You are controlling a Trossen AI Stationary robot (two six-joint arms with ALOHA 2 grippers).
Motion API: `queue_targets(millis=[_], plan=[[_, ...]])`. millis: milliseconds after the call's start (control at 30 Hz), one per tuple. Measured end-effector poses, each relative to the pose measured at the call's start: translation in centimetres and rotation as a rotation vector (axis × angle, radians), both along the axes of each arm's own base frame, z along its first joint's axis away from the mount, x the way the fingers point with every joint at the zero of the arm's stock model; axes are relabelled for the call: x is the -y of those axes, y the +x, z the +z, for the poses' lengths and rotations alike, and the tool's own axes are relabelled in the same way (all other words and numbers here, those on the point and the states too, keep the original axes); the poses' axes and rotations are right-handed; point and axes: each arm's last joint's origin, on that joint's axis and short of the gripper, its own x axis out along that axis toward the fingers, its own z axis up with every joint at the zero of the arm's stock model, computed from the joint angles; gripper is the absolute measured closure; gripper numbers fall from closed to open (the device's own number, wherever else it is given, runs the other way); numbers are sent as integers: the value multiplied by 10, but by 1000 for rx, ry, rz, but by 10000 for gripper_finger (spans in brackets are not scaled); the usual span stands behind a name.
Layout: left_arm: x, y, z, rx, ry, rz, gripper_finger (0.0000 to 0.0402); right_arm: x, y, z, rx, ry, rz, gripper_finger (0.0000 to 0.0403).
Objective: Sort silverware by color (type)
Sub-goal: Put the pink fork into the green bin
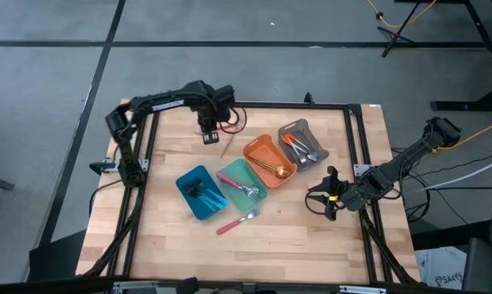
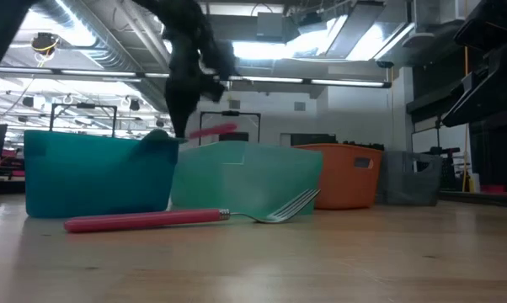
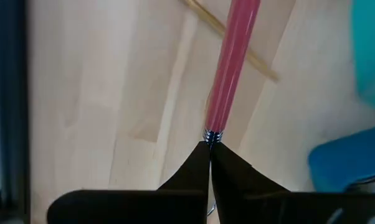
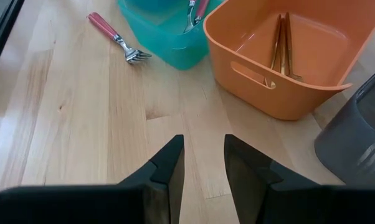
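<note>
We see even, bright light on the table [image 1: 295,229] with soft shadows. Ceiling lamps [image 2: 321,42] glare in the low view, where the left arm [image 2: 190,59] blurs dark.

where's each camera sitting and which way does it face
High view: above the table, looking down at a slant; both arms show, left gripper at the far edge, right gripper beside the table's right edge.
Low view: at table height, looking level across the trays into the room; one dark arm hangs behind them.
Left wrist view: looks down on the table past its shut fingers, clamped on a pink utensil.
Right wrist view: looks past open fingers toward the orange tray.
Low and right wrist views share the pink fork.
</note>
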Motion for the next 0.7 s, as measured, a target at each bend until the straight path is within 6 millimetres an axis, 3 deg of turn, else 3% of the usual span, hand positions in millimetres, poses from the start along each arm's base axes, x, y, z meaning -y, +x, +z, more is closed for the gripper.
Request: queue_targets(millis=[133,367,533,700], plan=[[12,-11,32,101,46,119,401,0,0,0,-2,-2,0,297],[51,-21,77,304,66,351,401,0,0,0,-2,-2,0,297],[85,-17,92,402,37,467,401,0,0,0,-2,-2,0,297],[127,2,93,495,79,578,401,0,0,0,-2,-2,0,297]])
